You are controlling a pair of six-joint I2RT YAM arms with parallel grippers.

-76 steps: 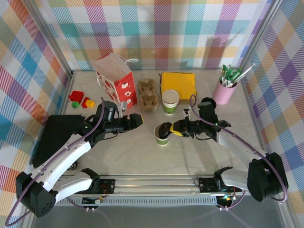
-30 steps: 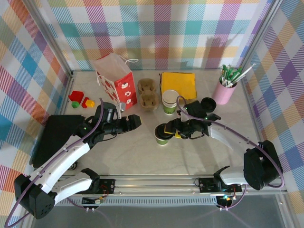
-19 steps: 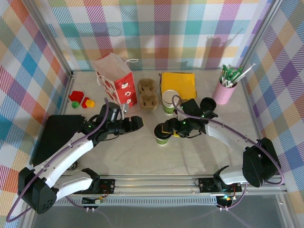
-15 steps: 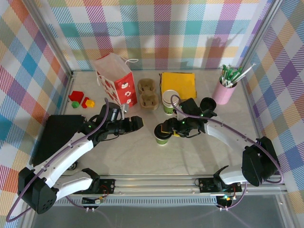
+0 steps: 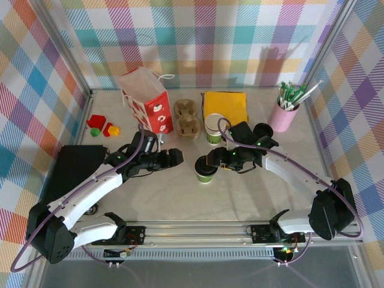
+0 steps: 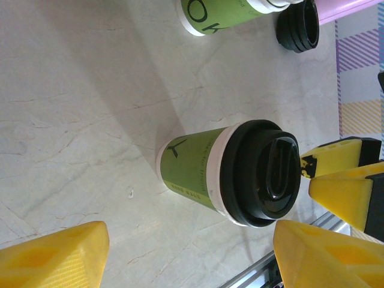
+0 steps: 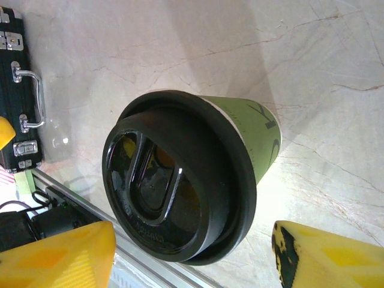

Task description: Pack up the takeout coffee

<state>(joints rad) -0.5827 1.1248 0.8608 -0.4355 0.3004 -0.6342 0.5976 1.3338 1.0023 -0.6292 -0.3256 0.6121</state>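
I saw both released: right gripper [image 5: 210,162] straddled the lidded takeout coffee [image 5: 206,173] without gripping; left gripper [image 5: 175,157] gaped empty nearby.

Rim of takeout coffee [image 7: 255,141] (under its lid [image 7: 168,180]) hidden; black case [image 7: 12,54] edge-cropped.

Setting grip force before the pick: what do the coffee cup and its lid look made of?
The takeout coffee: seemingly paper wall, matte, printed green with a white band near the rim. Its lid: probably thin plastic, glossy black, judging by moulded ridges and sharp highlights.
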